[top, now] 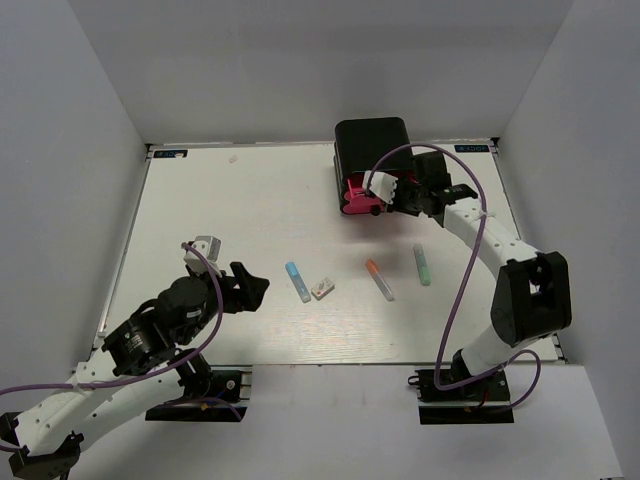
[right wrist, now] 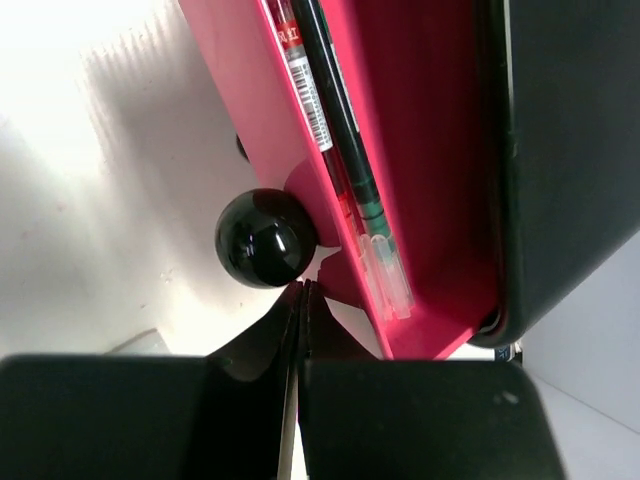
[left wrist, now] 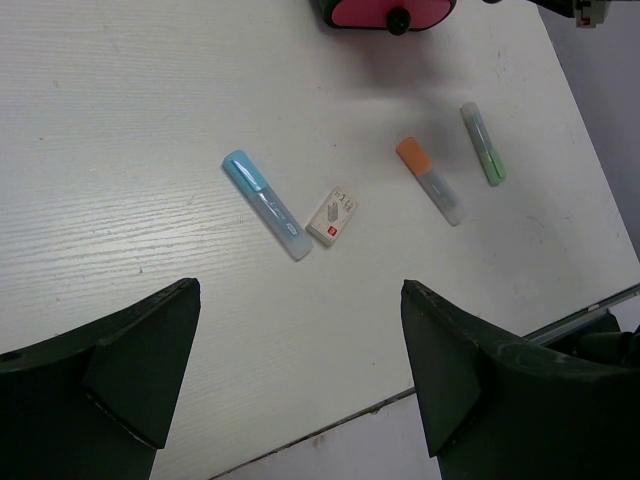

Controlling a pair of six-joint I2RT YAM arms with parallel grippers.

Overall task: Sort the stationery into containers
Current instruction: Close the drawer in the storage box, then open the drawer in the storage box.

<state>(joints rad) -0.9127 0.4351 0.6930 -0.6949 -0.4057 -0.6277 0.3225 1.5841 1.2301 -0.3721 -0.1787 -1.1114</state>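
White table [top: 220, 210], pale walls around; I log a black cabinet [top: 372, 140] at the far edge near the right corner, its pink drawer [right wrist: 430, 150] standing out with pens [right wrist: 335, 110] inside. A light blue pen [top: 298, 281], white eraser [top: 322, 288], orange-capped pen [top: 379, 279] and pale green pen [top: 422, 264] lie in a row mid-table. My left gripper [top: 255, 285] hovers wide open near the light blue pen, while my right gripper [right wrist: 303, 290] is pinched flat and empty, tips just beside the drawer's black knob [right wrist: 262, 238].

Right gripper [right wrist: 303, 292] closed beside black knob [right wrist: 265, 238]; pens [right wrist: 336, 112] inside open pink drawer [right wrist: 430, 150]
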